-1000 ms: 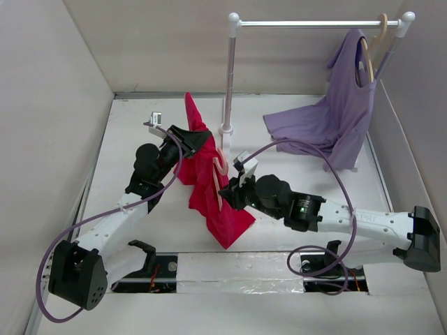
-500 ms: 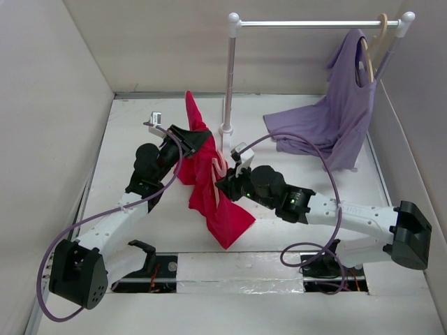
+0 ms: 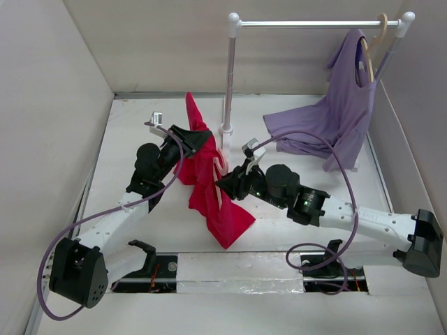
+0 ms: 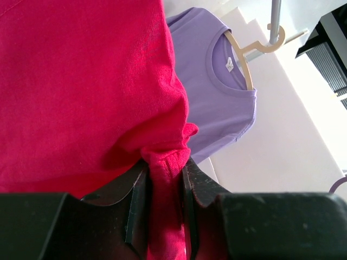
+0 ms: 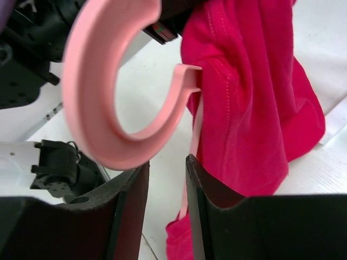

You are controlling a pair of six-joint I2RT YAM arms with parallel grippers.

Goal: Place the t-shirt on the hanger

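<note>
The red t-shirt (image 3: 209, 192) hangs in a bunched drape from my left gripper (image 3: 194, 139), which is raised above the table. In the left wrist view the left gripper (image 4: 165, 165) is shut on a fold of the t-shirt (image 4: 81, 81). The pink hanger (image 3: 221, 166) sits partly inside the cloth, with its hook sticking out on the right. My right gripper (image 3: 225, 185) is right beside it. In the right wrist view the hanger's hook (image 5: 87, 81) curves just above the left finger. The right gripper (image 5: 166, 162) shows a narrow gap with nothing clamped. The t-shirt (image 5: 255, 108) hangs just beyond.
A white clothes rail (image 3: 318, 23) stands at the back on a post (image 3: 229, 77). A lilac garment (image 3: 335, 118) hangs from it on a beige hanger (image 3: 370, 52) and trails onto the table; both show in the left wrist view (image 4: 217, 81). Walls enclose the table.
My right gripper has moved a little left and up, closer to the hanger hook, and its arm has shifted. The left arm, t-shirt and hanger have not moved.
</note>
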